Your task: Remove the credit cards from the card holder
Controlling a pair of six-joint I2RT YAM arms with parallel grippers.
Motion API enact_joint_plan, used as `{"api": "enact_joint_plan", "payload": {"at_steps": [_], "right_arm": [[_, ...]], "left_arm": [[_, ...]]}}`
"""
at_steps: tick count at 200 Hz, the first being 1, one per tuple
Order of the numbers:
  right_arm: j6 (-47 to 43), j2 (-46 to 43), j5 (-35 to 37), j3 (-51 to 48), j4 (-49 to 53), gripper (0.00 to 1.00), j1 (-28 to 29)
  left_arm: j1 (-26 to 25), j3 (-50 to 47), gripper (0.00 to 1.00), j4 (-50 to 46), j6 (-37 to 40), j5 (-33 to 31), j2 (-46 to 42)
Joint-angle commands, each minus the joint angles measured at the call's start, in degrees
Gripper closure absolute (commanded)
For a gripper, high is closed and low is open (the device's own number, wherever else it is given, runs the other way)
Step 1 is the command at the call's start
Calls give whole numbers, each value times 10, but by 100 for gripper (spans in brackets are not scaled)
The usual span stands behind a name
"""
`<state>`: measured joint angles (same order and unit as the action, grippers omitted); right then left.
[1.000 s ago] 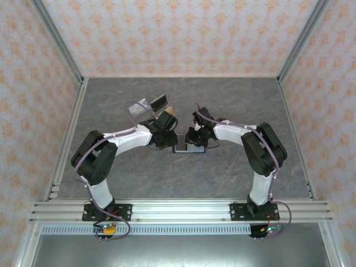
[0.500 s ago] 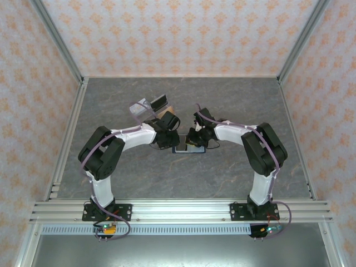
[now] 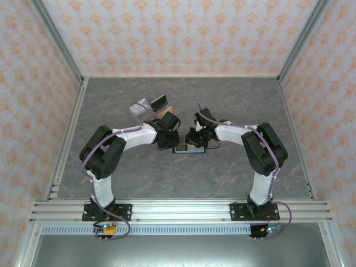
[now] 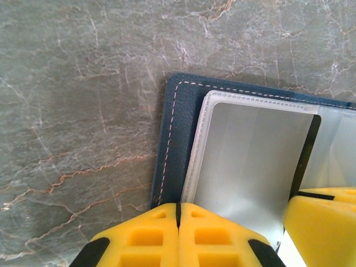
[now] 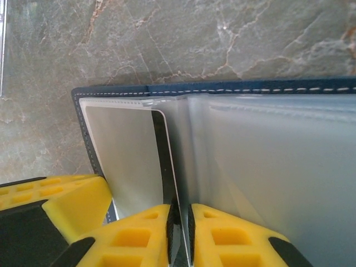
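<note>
From above, the card holder (image 3: pixel 188 148) lies open on the grey tabletop (image 3: pixel 239 100), about in the middle. It is between the left hand (image 3: pixel 167 140) and the right hand (image 3: pixel 195 139), and both are low at it. A clear stand (image 3: pixel 143 108) is just behind the left hand.

In the left wrist view, the left hand (image 4: pixel 178 216) has its yellow fingers (image 4: pixel 144 239) pressed together at the navy edge of the card holder (image 4: pixel 173 139). Nothing is visible between them.

In the right wrist view, the right hand (image 5: pixel 181 221) is partly open around a clear sleeve (image 5: pixel 177 156) that stands up from the open card holder (image 5: pixel 222 89). I cannot tell if a card is inside.
</note>
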<state>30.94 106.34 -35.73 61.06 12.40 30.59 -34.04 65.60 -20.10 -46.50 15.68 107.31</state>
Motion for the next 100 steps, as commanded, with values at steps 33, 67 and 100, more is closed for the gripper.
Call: {"api": "enact_joint_plan", "payload": {"at_steps": [33, 67, 100], "right_arm": [[3, 6, -16, -10, -18, 84, -2], [2, 5, -25, -11, -25, 83, -1], [6, 5, -43, -14, -36, 83, -1]], "left_arm": [[-3, -1, 98, -36, -3, -20, 18], [-3, 2, 98, -38, -1, -19, 17], [-3, 4, 98, -39, 1, -16, 18]]}}
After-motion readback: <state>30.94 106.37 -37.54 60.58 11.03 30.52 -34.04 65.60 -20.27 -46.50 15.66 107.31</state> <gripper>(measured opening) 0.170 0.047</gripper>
